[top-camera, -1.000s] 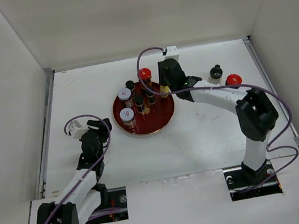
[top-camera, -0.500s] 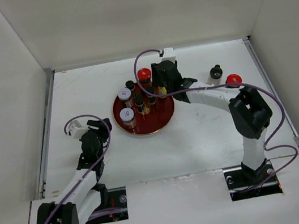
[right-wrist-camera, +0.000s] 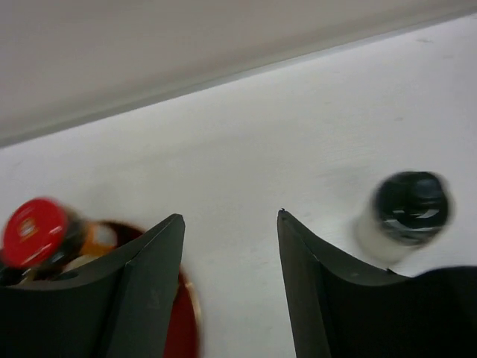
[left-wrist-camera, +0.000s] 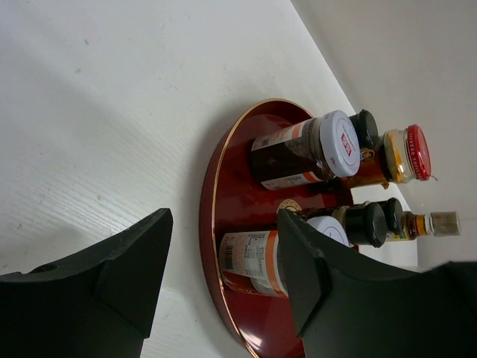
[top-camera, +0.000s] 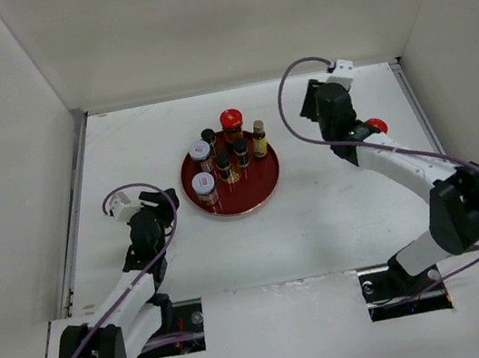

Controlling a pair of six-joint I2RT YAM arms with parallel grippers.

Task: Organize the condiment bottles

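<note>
Right wrist view: right gripper (right-wrist-camera: 229, 216) jaws moderately apart, empty; black-capped bottle (right-wrist-camera: 408, 212) just right of it, off tray (right-wrist-camera: 185, 328), likely next pick

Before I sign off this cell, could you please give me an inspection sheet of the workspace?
Surface: white table, carrying a round red tray.
Job's things: seven condiment bottles upright on the tray; a red-lidded jar and a black-capped bottle stand off it, to the right.
Clutter: nothing seen.
Grippers: left gripper open, empty, facing the tray; right gripper open, empty, beside the black-capped bottle.
Cables: a purple cable looped on each arm.
Surroundings: white walls on three sides.
</note>
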